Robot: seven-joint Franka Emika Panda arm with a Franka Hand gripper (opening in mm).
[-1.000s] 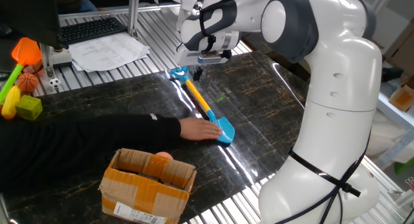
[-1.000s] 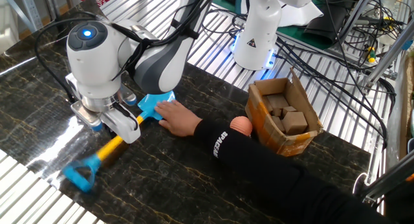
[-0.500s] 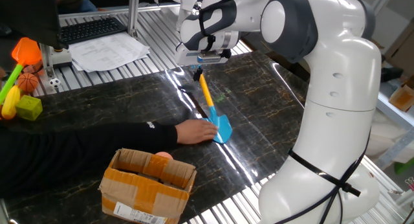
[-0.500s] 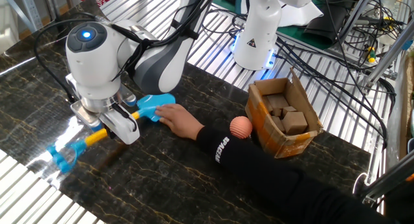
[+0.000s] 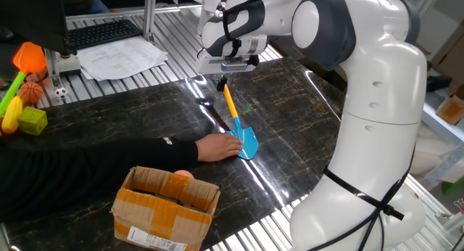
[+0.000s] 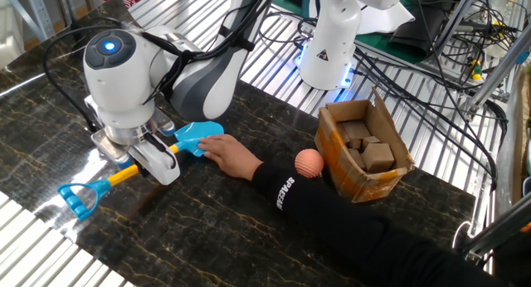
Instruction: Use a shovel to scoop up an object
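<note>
The shovel has a blue blade [image 5: 247,143], a yellow shaft and a blue looped handle [image 6: 76,199]. My gripper [image 5: 223,78] is shut and empty by the shaft; in the other fixed view the gripper [image 6: 154,160] sits between blade [image 6: 197,136] and handle. The blade tip rests on the dark table. A person's hand [image 5: 219,147] lies against the blade. The salmon-orange ball [image 6: 309,164] sits by the person's sleeve beside the cardboard box; in one fixed view only its top [image 5: 184,175] shows behind the box.
A cardboard box [image 6: 362,148] holding brown blocks stands by the table edge, also seen in one fixed view [image 5: 166,205]. The person's black-sleeved arm [image 6: 348,216] crosses the table. An orange spade head [image 5: 29,57], mini basketball [image 5: 30,92] and green block [image 5: 32,121] sit far left.
The shovel's handle end has come up off the table and swung, so the shaft now stands tilted. The hand stays at the blade. The ball stayed in place.
</note>
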